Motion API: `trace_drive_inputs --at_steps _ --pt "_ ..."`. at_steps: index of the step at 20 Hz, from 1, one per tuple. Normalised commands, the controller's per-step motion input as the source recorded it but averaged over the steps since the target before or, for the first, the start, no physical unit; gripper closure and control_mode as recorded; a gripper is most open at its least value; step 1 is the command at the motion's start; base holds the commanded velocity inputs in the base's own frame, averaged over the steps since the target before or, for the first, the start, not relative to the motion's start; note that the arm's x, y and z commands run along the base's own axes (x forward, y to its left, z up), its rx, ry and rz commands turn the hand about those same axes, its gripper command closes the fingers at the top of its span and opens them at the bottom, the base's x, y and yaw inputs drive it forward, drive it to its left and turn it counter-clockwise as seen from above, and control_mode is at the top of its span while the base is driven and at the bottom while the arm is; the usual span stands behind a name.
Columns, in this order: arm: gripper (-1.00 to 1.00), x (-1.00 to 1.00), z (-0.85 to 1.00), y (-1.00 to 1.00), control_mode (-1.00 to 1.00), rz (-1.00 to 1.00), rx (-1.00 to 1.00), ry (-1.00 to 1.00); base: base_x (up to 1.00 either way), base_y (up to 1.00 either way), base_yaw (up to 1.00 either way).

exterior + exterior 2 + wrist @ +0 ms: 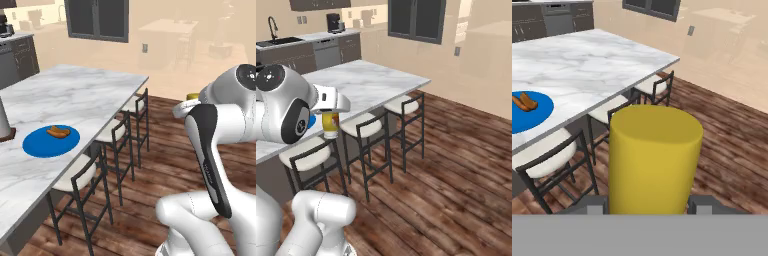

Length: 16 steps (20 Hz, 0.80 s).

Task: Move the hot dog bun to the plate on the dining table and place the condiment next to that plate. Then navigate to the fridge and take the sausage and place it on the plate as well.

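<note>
My gripper [649, 206] is shut on the condiment [654, 160], a yellow cylindrical bottle held upright over the wooden floor, off the table's long side. The same bottle [331, 123] hangs under the hand, above a stool. A sliver of its yellow [192, 96] shows behind the arm. On the marble dining table [75, 95] lies the blue plate [37, 146] with the hot dog bun [58, 132] on it. The plate [539, 112] and bun [524, 101] sit left of the bottle. The fridge and the sausage are out of view.
Three black-framed stools [117, 132] with white seats line the table's near side. A grey object on a dark base [4, 127] stands on the table left of the plate. Kitchen counters [316, 47] with a sink and coffee machine run along the back wall.
</note>
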Motion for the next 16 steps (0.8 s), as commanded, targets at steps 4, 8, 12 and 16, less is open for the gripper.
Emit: trace_drive_inputs --at_steps 4,8,12,16 --pt "1.00 0.00 0.00 0.00 1.00 0.00 0.00 0.00 0.81 -0.21 0.66" --pt "1.00 0.00 0.00 0.00 1.00 0.00 0.00 0.00 0.71 -0.35 0.63" --pt "1.00 0.00 0.00 0.00 1.00 0.00 0.00 0.00 0.61 -0.55 0.56" --pt "1.00 0.00 0.00 0.00 1.00 0.00 0.00 0.00 0.57 -0.54 0.54"
